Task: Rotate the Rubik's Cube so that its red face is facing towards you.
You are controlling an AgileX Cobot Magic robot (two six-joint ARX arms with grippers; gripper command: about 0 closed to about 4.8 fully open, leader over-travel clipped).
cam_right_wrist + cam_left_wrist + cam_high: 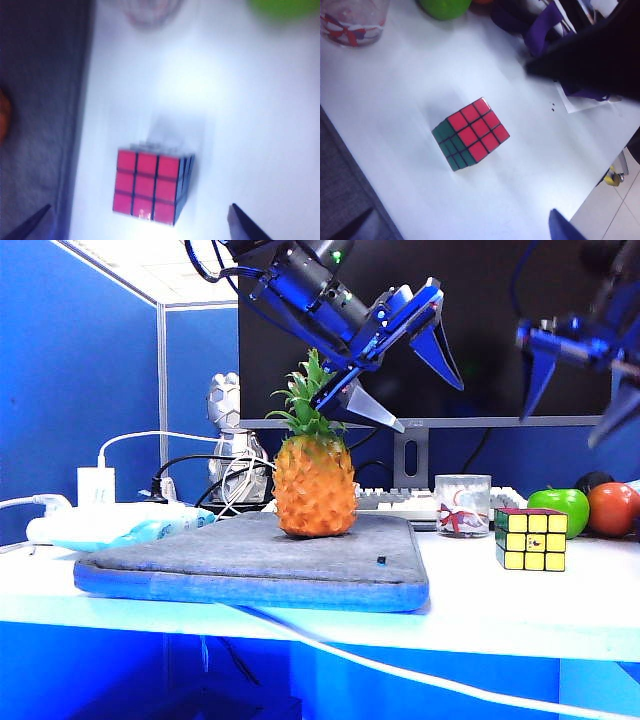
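Rubik's Cube [530,539] untouched on the white bench [470,610].
Red face [146,186] on top, yellow towards the camera; left gripper [420,375] hovers off to the left and right gripper [575,380] above, jaws spread wide, empty.

Rubik's Cube [530,539] on table [470,615], right of mat [250,560], before glass [463,505]

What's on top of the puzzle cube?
Nothing sits on the cube. Its top is the red face, bare in both wrist views. The open right end effector hangs above it; the open left end effector is right of the pineapple. The cube's underside is hidden.
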